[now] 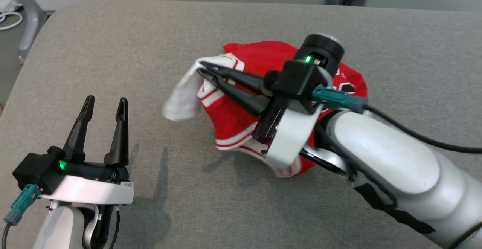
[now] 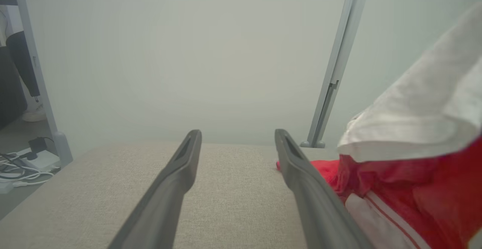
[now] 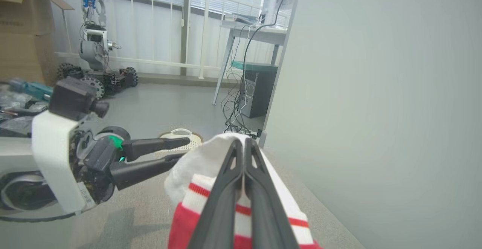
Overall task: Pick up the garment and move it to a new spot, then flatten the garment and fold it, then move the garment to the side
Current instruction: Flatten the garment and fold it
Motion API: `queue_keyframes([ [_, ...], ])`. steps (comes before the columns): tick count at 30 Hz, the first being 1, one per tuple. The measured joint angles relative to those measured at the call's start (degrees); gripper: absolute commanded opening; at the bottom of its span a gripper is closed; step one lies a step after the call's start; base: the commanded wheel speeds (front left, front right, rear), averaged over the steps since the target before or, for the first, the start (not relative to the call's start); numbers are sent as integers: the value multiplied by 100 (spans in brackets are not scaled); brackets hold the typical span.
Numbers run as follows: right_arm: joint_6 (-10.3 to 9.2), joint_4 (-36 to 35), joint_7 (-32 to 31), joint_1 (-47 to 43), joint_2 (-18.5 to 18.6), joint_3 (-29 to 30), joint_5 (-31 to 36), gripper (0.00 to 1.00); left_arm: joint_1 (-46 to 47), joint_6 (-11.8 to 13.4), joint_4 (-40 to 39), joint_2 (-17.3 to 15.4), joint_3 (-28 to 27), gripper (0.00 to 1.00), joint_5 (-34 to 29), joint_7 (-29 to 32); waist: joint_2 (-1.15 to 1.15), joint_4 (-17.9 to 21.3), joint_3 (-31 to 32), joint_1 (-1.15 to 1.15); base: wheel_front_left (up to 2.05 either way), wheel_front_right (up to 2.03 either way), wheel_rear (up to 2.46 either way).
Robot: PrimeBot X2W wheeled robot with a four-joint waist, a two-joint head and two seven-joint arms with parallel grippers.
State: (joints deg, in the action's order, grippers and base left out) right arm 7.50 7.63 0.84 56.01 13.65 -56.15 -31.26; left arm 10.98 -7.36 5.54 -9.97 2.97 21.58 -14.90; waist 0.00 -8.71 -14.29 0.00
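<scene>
Red-and-white garment (image 1: 263, 58) bunched mid-desk (image 1: 113, 45), one white edge pinched.
My right fingers (image 1: 226, 74) are clamped tight on its white hem, holding that corner up; my left fingers (image 1: 119, 128) hover spread wide, empty, to the garment's left.

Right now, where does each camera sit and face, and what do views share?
Head view: on the head, looking down at the grey surface; left gripper open, right gripper shut on the garment.
Left wrist view: on that wrist, along its open fingers toward a pale wall.
Right wrist view: on that wrist, along its shut fingers toward the floor and left gripper.
Shared: all three show the garment.
</scene>
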Motion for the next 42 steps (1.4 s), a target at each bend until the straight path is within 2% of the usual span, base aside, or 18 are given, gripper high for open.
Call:
queue_keyframes([
  [5,1,-809,46,-326,135,589,-88,0,-82,0,-19,-37,-43,100,-31,0,0,216,116,0,0,0,0],
  [10,0,-1479,-203,-1355,501,1937,-149,0,-146,18,-74,-53,-68,100,-35,0,0,485,223,0,0,0,0],
  [14,-1,-1594,-438,-2651,660,3207,-153,0,-182,36,-136,-56,-40,100,-36,0,0,640,220,0,0,0,0],
  [18,-1,-1268,-485,-3824,630,4123,-92,0,-187,38,-190,-81,-18,100,-35,2,0,734,113,0,0,0,0],
  [21,-1,-777,-371,-4379,534,4547,-70,0,-181,46,-234,-113,-8,100,-35,25,0,793,18,0,0,0,0],
  [28,-1,678,268,-4468,90,4961,-527,0,-142,64,-325,-168,29,100,-35,86,0,890,-167,0,0,0,0],
  [29,-1,859,339,-4423,90,4933,-503,9,-132,68,-339,-178,32,100,-35,104,0,893,-185,0,0,0,0],
  [30,-1,1012,463,-4363,35,4978,-635,39,-133,74,-345,-185,37,100,-35,113,0,892,-201,0,0,0,0],
  [31,-1,1145,564,-4288,-24,4998,-789,87,-132,86,-358,-186,44,100,-35,125,0,891,-212,0,0,0,0],
  [32,-1,1281,653,-4223,-27,4978,-771,87,-131,87,-371,-189,52,100,-35,127,0,888,-220,0,0,0,0],
  [33,0,1406,748,-4175,-22,4996,-779,100,-131,89,-375,-200,55,100,-35,131,0,885,-223,0,0,0,0],
  [38,-1,1751,1138,-4115,32,5220,-827,100,-140,138,-398,-222,54,100,-35,153,0,885,-185,0,0,0,0],
  [42,-1,1558,1338,-4128,90,5481,-467,100,-223,194,-426,-226,24,100,-32,152,0,900,-109,0,0,0,0],
])
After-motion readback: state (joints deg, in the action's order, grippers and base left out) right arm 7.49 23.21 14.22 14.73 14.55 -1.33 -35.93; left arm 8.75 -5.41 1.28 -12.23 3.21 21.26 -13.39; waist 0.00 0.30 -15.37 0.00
